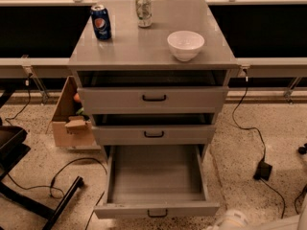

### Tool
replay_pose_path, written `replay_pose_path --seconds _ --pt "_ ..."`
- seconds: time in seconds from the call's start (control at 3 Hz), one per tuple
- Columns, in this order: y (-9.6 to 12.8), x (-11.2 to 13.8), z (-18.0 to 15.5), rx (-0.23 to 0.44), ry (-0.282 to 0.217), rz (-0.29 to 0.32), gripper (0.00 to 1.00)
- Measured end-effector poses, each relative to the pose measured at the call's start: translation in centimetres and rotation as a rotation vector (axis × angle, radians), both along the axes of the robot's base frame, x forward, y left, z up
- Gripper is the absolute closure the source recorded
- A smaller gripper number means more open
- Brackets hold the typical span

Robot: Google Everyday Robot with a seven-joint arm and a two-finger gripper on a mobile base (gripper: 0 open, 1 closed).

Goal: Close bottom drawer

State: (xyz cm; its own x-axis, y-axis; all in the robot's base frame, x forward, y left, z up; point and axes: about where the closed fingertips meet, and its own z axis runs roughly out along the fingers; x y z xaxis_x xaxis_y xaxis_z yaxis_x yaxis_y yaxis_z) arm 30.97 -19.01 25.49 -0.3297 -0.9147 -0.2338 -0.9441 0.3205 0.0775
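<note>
**Camera view: bottom drawer wide open, push not yet made**

The bottom drawer [156, 208] is pulled far out of the grey cabinet [152, 100], its tray bare and its black handle [157, 213] facing the lower edge. Only a white arm part [231, 221] shows, low at the right, just beside the drawer's front corner. The pincer itself is out of frame, so I cannot tell its state. I judge this to be the approach step. Next, the pincer must meet the front panel squarely and push straight back.

Counted: three drawers, two cans [101, 21] and one white bowl [185, 44] on the tabletop [139, 49], and one cardboard box [71, 123].
</note>
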Motion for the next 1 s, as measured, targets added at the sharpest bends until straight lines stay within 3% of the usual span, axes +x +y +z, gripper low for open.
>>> replay_pose_path --seconds 0.33,0.67,1.0 --pt "2.2 -0.6 -8.7 0.069 0.052 0.014 0.57" --pt "4.2 -0.7 -13.5 0.111 0.091 0.003 0.81" --pt "4.6 -1.2 -14.3 0.119 0.105 -0.004 1.00"
